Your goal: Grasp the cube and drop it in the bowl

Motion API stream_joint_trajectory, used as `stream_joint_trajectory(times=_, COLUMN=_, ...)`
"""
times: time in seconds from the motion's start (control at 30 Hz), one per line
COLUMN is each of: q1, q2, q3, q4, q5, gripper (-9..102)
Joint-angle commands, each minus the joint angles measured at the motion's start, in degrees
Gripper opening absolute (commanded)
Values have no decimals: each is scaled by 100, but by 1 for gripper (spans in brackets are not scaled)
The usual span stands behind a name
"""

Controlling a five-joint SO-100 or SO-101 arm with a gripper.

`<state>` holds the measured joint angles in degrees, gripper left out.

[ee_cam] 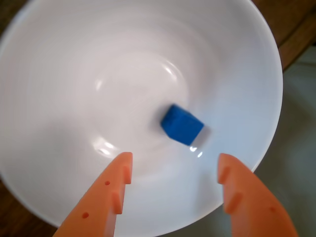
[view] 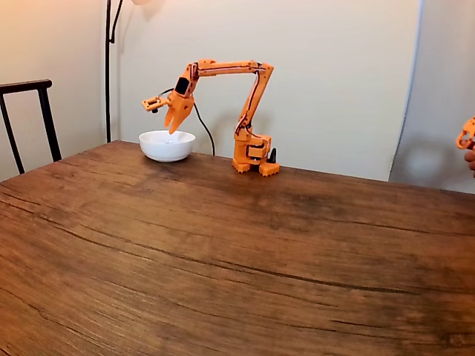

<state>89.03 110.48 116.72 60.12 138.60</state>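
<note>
Since the small bright-blue solid cube (ee_cam: 181, 124) is lying loose on the smooth inner floor of the round white shallow bowl (ee_cam: 59, 59), tilted on an edge or corner and a little off the bowl's centre in the wrist view, the task is looking essentially done. The cube is touching only the bowl and nothing is gripping it. The orange 2-finger tool (ee_cam: 175, 163) is hanging above the bowl with its jaws part open and nothing between them; both fingertips are pointing down toward the near side of the bowl, apart from the cube.

In the fixed view the tool (view: 175, 124) is hovering just over the white bowl (view: 167, 145), which is sitting on the brown wooden bench (view: 237, 252) near its far left corner, beside the arm's orange base (view: 252, 154). The cube is too small and too deep in the bowl to be making out from there. As a judgement, what is remaining is at most lifting the arm clear.

Counting: 1 blue cube, 1 white bowl, 1 orange arm with 1 tool on the bench. At the right edge of the fixed view, 1 more small orange part (view: 467, 135) is showing, held by what is looking like a fingertip. A dark chair back (view: 27, 87) is standing at the left.
</note>
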Motion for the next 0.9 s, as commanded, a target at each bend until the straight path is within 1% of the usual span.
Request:
stream_joint_trajectory(times=0.0, q1=-255, q2=114, q3=-334, q4=378, q5=-18, gripper=16)
stream_joint_trajectory(times=0.13, q1=-729, q2=369, q3=-308, q4=826, q5=-44, gripper=10)
stream_joint_trajectory(times=0.4, q1=-1485, q2=1784, q3=-229, q4=1837, q5=-53, gripper=4)
stream_joint_trajectory(times=0.63, q1=-2549, q2=2593, q3=-229, q4=2637, q5=-79, gripper=3)
stream_joint_trajectory(times=0.7, q1=-2839, q2=2839, q3=-220, q4=2795, q5=-316, gripper=3)
stream_joint_trajectory(times=0.87, q1=-3665, q2=3551, q3=62, q4=2892, q5=-782, gripper=3)
